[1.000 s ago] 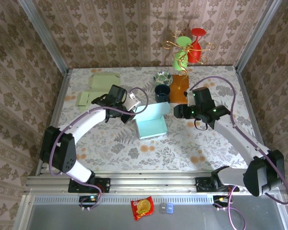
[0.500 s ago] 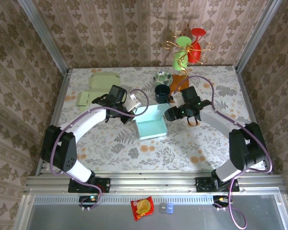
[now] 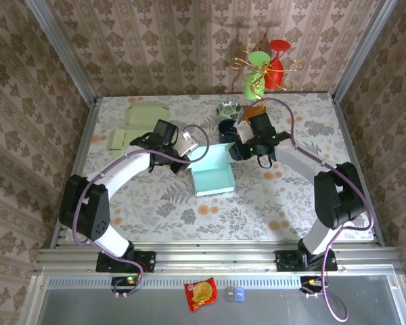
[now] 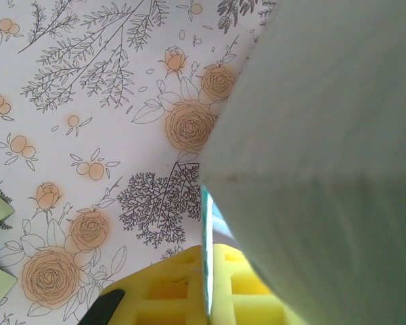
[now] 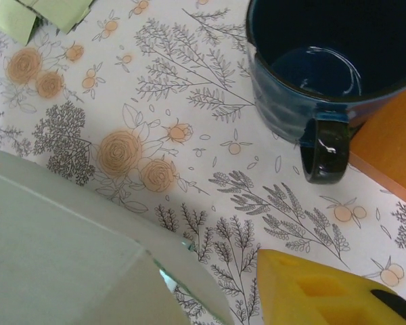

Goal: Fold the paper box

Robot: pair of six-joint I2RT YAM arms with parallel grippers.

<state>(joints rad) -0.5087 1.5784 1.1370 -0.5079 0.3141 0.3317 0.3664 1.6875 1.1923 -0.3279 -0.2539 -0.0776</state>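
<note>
pale teal paper box (image 3: 213, 177): lies mid-table between the two arms, long axis running from near-left to far-right, shallow tray part nearest the bases, one broad panel rising from it toward the back.
left gripper (image 3: 191, 161): meets the box's left edge, jaws pressed together on a thin sheet edge of the box, seen against the yellow pads (image 4: 186, 261) in the left wrist view.
right gripper (image 3: 235, 150): hangs at the panel's far right corner; the jaws stand apart; one yellow finger (image 5: 291, 271) shows just beside the panel's edge, apart from it.
dark blue glazed mug (image 5: 304, 61): stands upright just beyond the box, empty, handle turned toward the orange board (image 3: 252, 127) beside it.
small patterned bowl (image 3: 229, 109): sits just behind the mug, contents too small to tell.
flat pale green cardboard blanks (image 3: 139, 124): lie at the far left of the floral table (image 3: 155, 203).
red snack packet (image 3: 200, 293): lies on the grey ledge (image 3: 271, 298) in front of the bases, print too small to read.
</note>
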